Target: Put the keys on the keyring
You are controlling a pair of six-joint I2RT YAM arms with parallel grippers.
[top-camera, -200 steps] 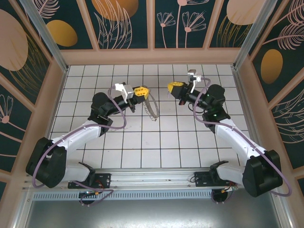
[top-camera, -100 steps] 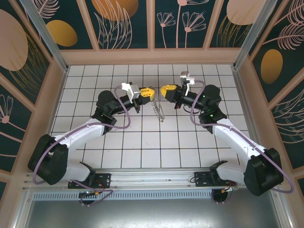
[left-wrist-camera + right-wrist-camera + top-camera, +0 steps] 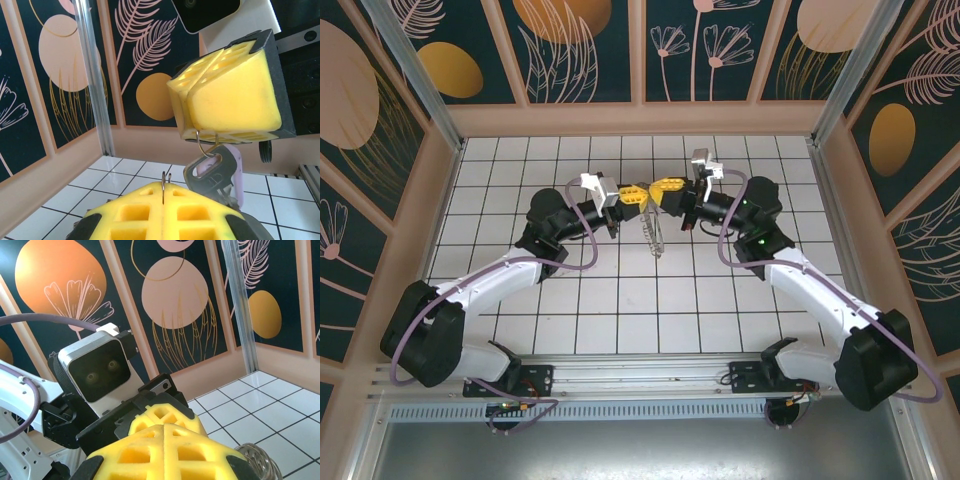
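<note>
My left gripper (image 3: 634,193) and right gripper (image 3: 666,187) meet tip to tip above the middle of the tiled floor, both shut. The keyring (image 3: 653,234), a thin grey-brown loop, hangs below them. In the left wrist view my left gripper (image 3: 163,192) pinches the loop's thin wire (image 3: 163,181). Opposite it, the right gripper (image 3: 220,100) pinches a small wire ring (image 3: 200,146), from which the keys (image 3: 215,172) hang, dark grey with a lilac-pink piece (image 3: 236,170) behind. In the right wrist view my right gripper (image 3: 164,427) touches the left's yellow pads (image 3: 161,413). A coiled bit of keyring (image 3: 256,460) shows low right.
White tiled floor (image 3: 620,300) lies inside peach walls with dark floral panels (image 3: 580,50). Aluminium corner posts (image 3: 415,75) stand at the back left and back right. The left wrist camera housing (image 3: 97,370) sits close in front of the right wrist.
Both grippers have moved toward each other until their tips meet. The loop has swung in with the left gripper and now hangs under the meeting point.
</note>
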